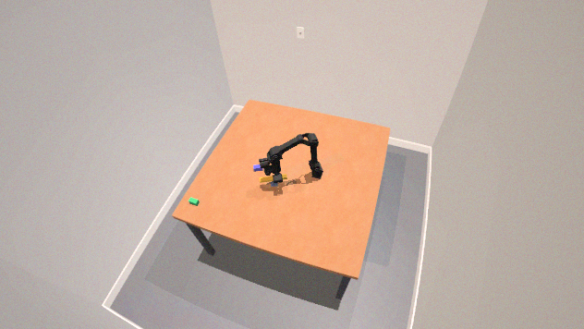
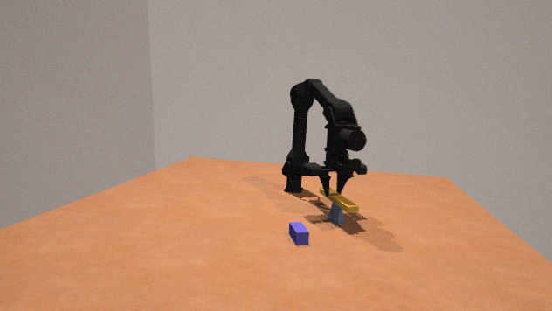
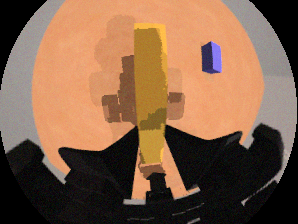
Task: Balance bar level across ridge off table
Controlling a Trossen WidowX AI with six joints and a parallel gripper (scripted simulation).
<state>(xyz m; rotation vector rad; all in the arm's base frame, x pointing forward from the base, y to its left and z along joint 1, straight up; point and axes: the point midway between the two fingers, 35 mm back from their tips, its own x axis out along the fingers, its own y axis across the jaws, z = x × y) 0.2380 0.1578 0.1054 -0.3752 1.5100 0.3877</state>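
The long yellow bar [image 1: 266, 179] [image 2: 347, 203] [image 3: 150, 75] lies across the top of the blue-grey ridge [image 2: 335, 215], with both ends above the table. It looks roughly level; a slight tilt cannot be ruled out. My gripper [image 1: 277, 178] [image 2: 333, 193] [image 3: 151, 128] points down, shut on the bar, with one finger on each side of it near the ridge. The ridge is mostly hidden under the bar and gripper in the top view and hidden in the wrist view. Whether the bar's underside fully touches the ridge is too small to tell.
A blue-violet block [image 1: 257, 167] [image 2: 299, 234] [image 3: 211, 57] stands on the table [image 1: 323, 222] a short way from the bar and ridge. A green block [image 1: 193, 201] lies near the table's left corner in the top view. The arm's base [image 1: 317, 172] stands beyond the bar's other end.
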